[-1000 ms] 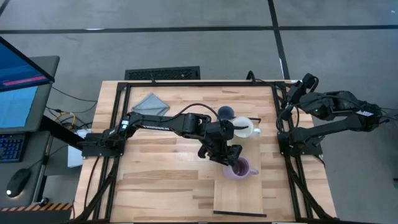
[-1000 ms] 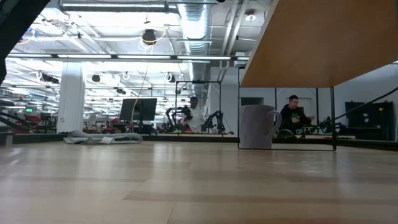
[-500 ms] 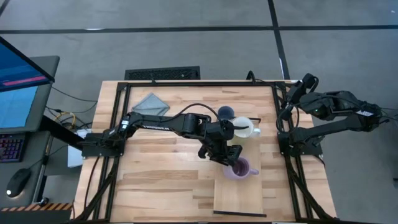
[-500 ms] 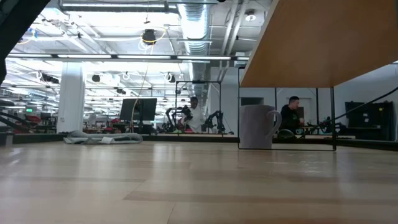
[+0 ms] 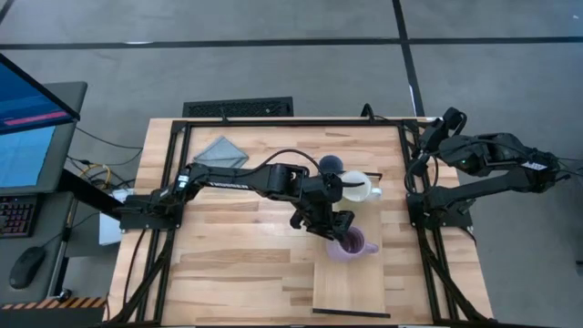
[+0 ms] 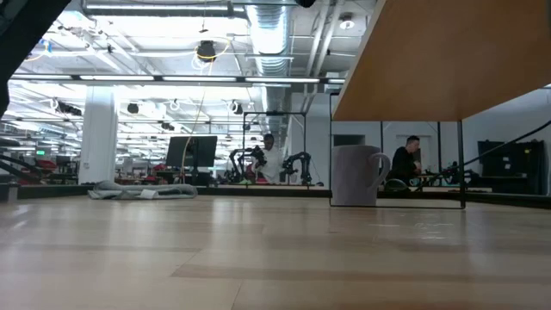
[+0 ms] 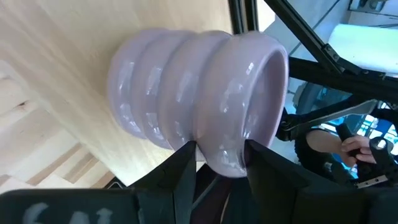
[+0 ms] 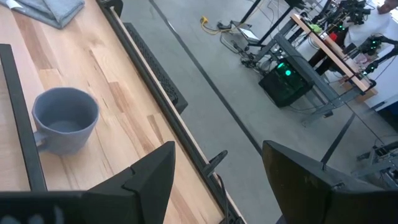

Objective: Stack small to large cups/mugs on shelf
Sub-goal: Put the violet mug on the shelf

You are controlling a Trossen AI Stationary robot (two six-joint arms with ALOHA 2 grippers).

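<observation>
Pale lavender ribbed mug [image 7: 186, 99] fills centre of frame, mouth turned toward right edge. Rim pinched between two dark fingers [image 7: 180, 177] of left gripper [image 7: 219, 163] at lower centre, one outside the wall, one inside. Smooth pale shelf [image 7: 93, 43] behind mug across upper left. Slatted worktop [image 7: 37, 155] at lower left. Dark frame bars at upper right; a person's hand [image 7: 348, 144] at right edge.

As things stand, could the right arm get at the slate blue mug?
Probably yes: the right end effector is open and parked off the table's right edge, but the left arm, gripping the lavender mug, lies close beside the blue mug.
</observation>
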